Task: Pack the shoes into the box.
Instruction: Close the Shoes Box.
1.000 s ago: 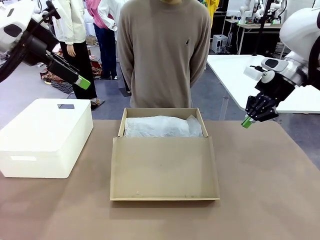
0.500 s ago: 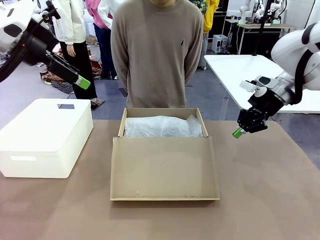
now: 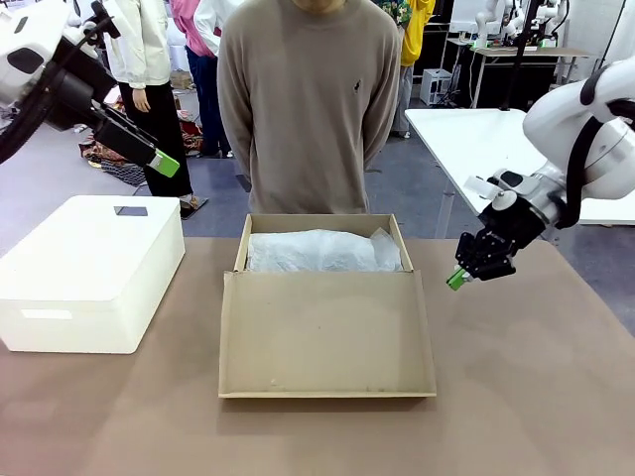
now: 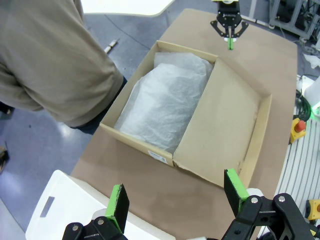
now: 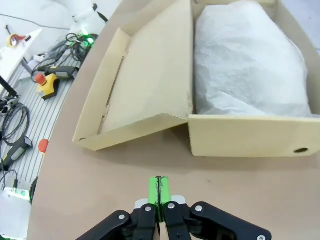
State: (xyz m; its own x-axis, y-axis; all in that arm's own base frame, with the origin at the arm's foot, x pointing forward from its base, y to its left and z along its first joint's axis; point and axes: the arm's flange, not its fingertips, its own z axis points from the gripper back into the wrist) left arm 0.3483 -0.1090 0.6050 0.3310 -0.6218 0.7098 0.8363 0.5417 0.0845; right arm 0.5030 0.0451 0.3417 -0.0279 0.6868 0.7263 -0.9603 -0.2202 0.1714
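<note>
At the bench's middle: we see the box (image 3: 317, 224), tan cardboard and open, with its flap lid (image 3: 327, 337) folded down flat toward our side.
Inside the box: white tissue paper (image 3: 322, 251) is heaped in a mound from wall to wall; we cannot tell what lies under it.
White box (image 3: 89, 273): it sits on the bench (image 3: 516, 397) to the left of the tan box, apart from it, with no lid on.
Left gripper (image 4: 174, 181): we find it raised high over the white box, jaws spread wide, with nothing between its green pads (image 4: 118, 200).
Right gripper (image 3: 456, 279): it hovers above the bench just off the box's right wall, tilted down, fingertips (image 5: 154, 192) pressed together on nothing.
Person (image 3: 308, 99): stands at the far edge, right behind the box.
</note>
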